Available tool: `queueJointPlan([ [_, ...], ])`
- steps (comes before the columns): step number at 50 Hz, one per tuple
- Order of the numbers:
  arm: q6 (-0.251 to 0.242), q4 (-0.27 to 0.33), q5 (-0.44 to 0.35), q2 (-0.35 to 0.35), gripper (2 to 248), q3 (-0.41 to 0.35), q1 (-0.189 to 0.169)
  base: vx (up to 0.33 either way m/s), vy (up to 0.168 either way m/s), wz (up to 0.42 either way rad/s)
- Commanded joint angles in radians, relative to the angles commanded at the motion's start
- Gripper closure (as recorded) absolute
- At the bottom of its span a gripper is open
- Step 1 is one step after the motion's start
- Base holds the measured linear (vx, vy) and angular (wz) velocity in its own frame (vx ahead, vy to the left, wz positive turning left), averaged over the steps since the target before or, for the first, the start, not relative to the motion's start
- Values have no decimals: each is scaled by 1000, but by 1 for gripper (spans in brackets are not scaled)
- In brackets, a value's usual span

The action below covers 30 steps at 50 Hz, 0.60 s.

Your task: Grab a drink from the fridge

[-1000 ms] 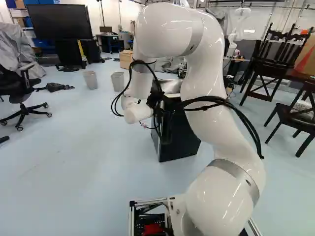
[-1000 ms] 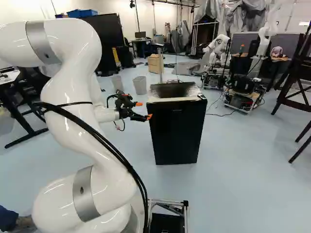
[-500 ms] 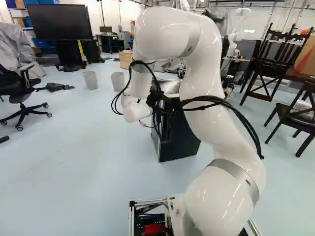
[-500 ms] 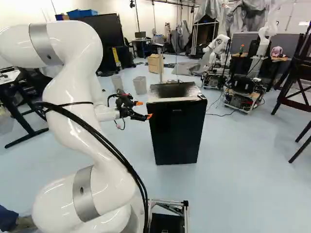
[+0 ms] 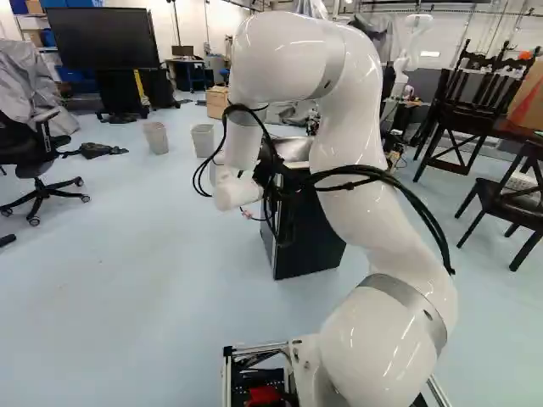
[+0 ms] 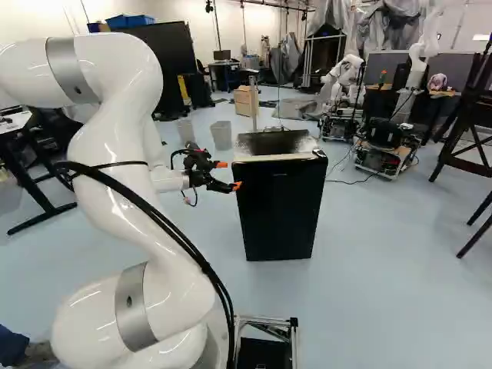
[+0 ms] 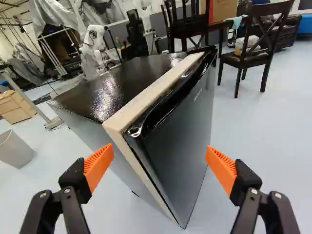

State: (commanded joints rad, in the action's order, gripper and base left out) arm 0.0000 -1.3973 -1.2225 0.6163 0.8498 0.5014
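Wrist view, gripper [image 6: 228,175] fingers [image 7: 98,163] spread wide, nothing gripped, black fridge [image 7: 180,141] ahead between orange pads [image 7: 222,168], door [image 6: 278,207] shut, in right base view fridge upright on floor [image 6: 377,284], just beside gripper

At the left of the left base view, a black office chair [image 5: 38,146] is being seen, and farther back a large screen [image 5: 102,37]. Two bins [image 5: 156,138] are being shown near a wooden box [image 5: 217,103]. At the right, a dark wooden chair [image 5: 496,197] is being seen. In the right base view, another robot [image 6: 344,71] is being shown.
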Motion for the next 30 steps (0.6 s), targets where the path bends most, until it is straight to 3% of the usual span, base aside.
queueJointPlan([
  [12,-11,-1,0,0,3,0,0,0,0,0],
  [30,-155,-1,0,0,3,0,0,0,0,0],
])
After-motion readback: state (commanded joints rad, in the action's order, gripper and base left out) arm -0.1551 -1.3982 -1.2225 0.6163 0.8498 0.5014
